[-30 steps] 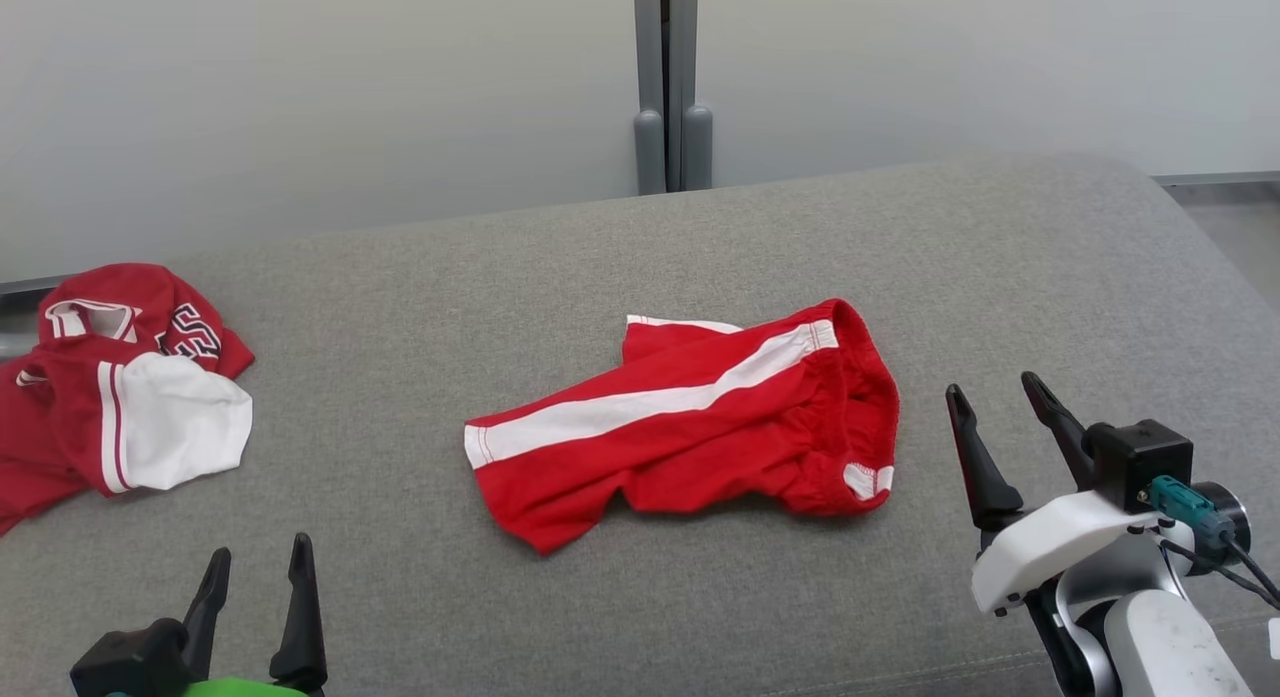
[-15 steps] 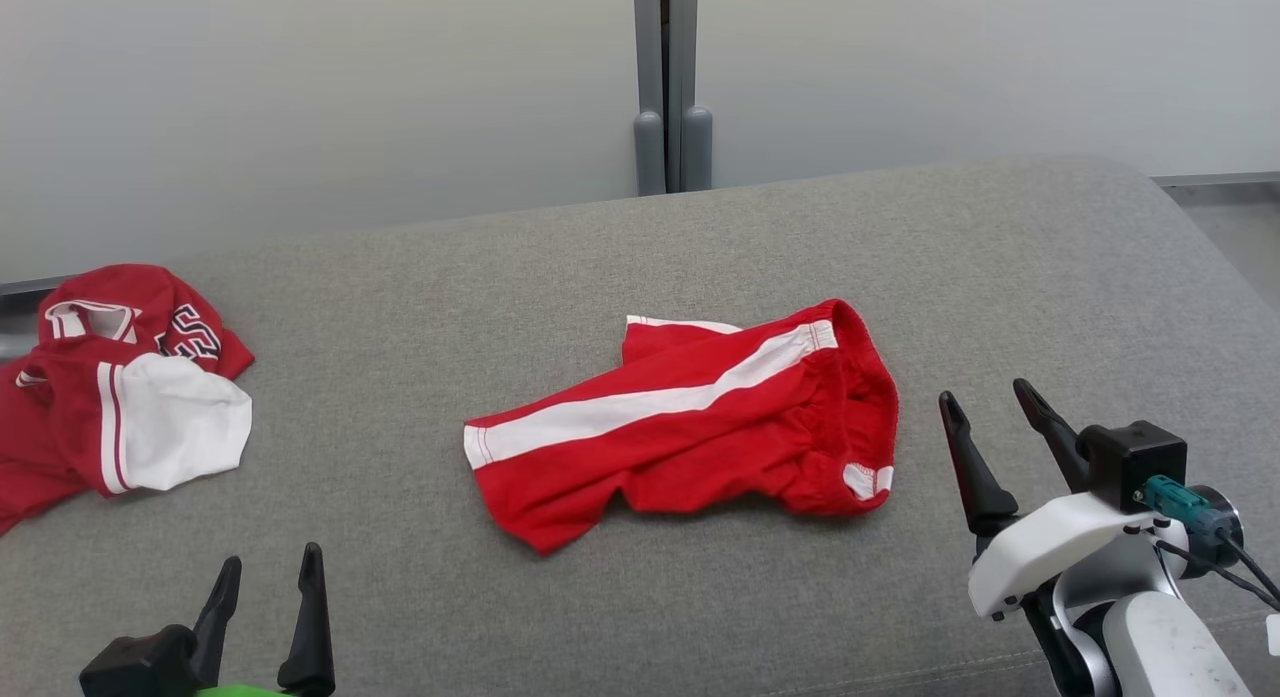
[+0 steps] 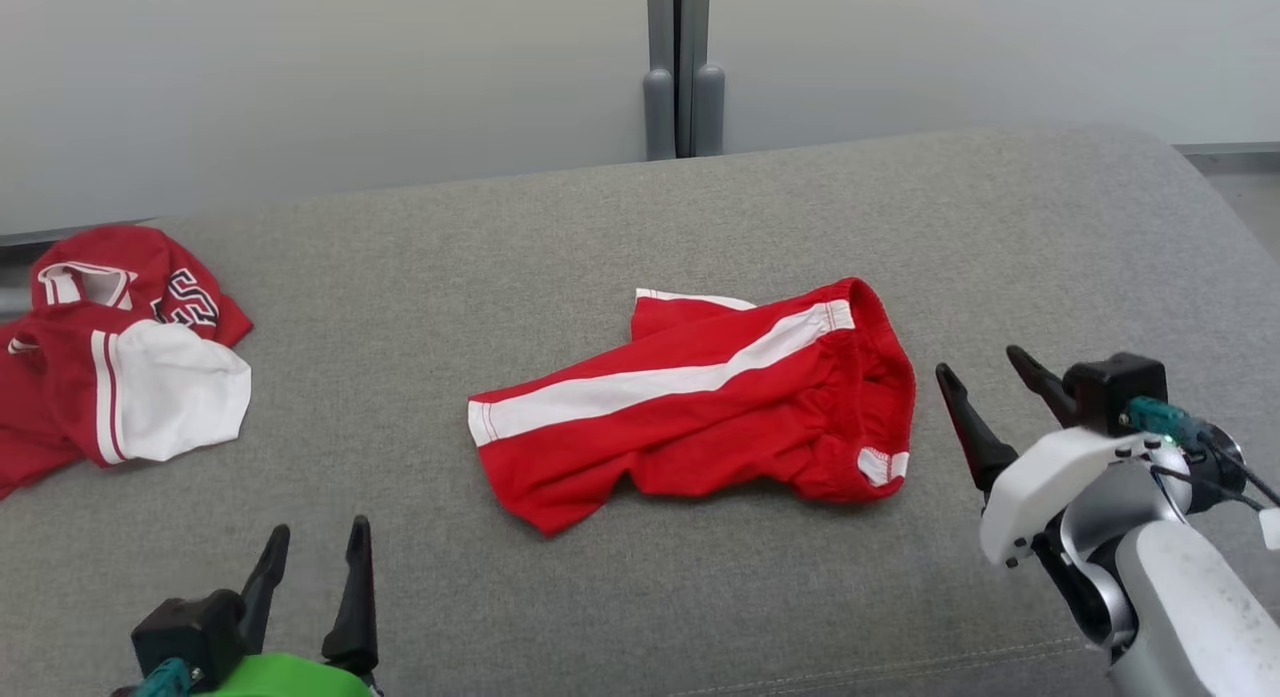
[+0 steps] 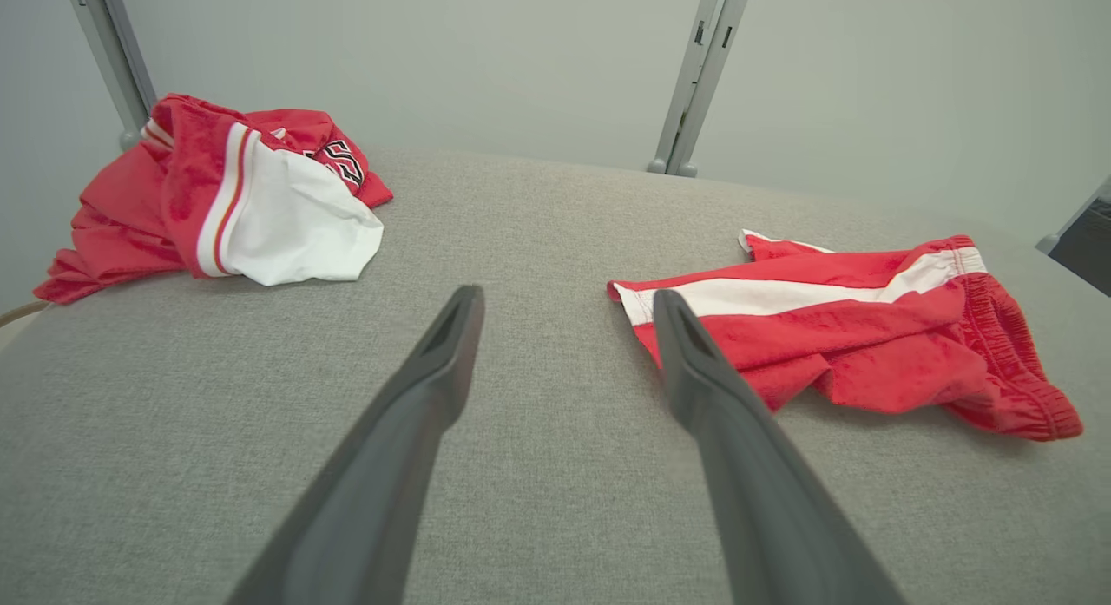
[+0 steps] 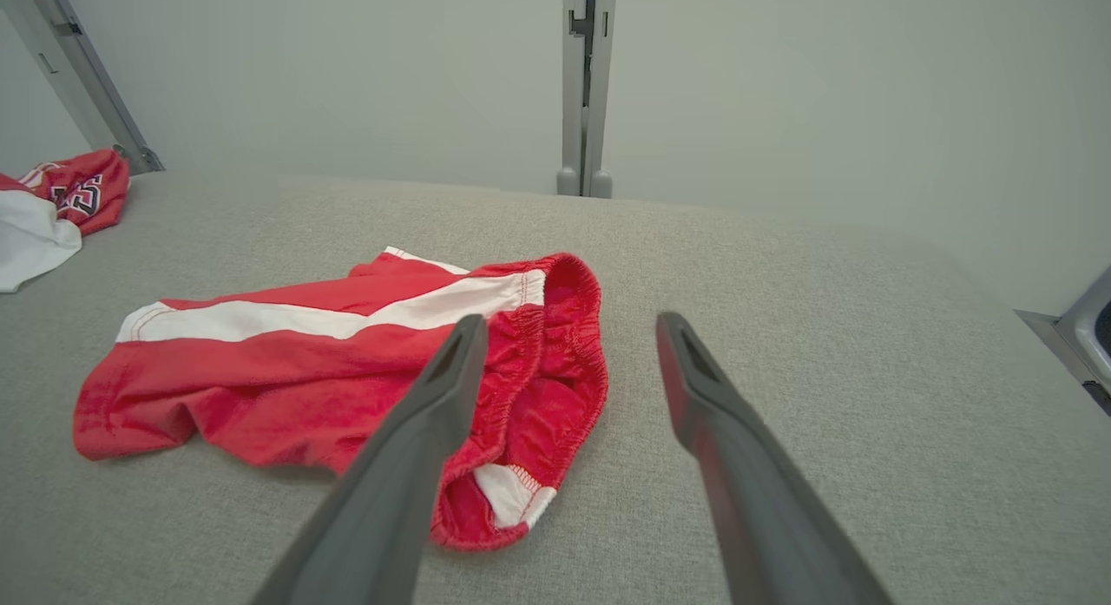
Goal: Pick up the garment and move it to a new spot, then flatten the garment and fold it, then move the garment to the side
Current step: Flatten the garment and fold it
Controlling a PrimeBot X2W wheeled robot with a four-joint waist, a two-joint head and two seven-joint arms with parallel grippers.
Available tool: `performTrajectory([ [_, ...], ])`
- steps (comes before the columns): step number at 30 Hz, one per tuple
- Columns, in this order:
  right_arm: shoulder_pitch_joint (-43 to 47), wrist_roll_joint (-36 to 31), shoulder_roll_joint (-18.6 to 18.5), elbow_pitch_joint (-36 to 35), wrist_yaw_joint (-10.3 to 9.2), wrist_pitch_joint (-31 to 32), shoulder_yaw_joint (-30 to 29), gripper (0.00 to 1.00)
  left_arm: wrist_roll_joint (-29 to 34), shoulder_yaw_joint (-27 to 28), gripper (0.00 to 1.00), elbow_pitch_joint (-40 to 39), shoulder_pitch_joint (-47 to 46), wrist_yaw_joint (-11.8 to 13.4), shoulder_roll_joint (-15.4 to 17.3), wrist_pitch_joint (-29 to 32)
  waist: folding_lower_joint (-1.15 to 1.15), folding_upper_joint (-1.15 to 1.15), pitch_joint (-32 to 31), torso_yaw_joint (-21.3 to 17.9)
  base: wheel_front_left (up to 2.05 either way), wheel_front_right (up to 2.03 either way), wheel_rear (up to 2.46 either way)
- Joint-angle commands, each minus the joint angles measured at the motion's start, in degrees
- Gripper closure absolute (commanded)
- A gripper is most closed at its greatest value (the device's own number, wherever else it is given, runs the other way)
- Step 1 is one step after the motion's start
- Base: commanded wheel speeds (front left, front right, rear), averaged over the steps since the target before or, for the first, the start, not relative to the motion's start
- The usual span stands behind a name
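While shorts (image 3: 690, 407) lying crumpled mid-cushion (image 3: 640, 227): left gripper (image 3: 320, 527) hovering well apart, jaws spread, empty; right gripper (image 3: 976, 360) hovering just beside waistband (image 3: 885, 377), jaws spread, empty; jersey (image 3: 120, 377) lying far left.

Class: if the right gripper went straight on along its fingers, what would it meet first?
Probably the red shorts' waistband, which lies just ahead between the fingertips of the open right gripper. Height is unclear, so it might instead pass over onto the grey cushion.
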Motion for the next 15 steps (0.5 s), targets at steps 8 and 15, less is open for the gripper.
performTrajectory([
  [8, -11.34, 7.14, -4.15, 9.25, 0.00, 4.64, 5.23, 0.00, 2.58, -3.95, 0.00, 0.88, -7.46, -2.03, -3.00, 1.68, 0.00, 0.00, 5.71, 4.22, 0.00, 0.00, 0.00],
  [15, -20.45, 12.60, -5.31, 19.14, 0.00, 7.06, 9.95, 0.00, 3.95, -6.49, 0.00, 2.89, -12.86, -4.15, -5.48, 2.06, 0.00, 0.00, 9.24, 7.44, 0.00, 0.00, 0.00],
])
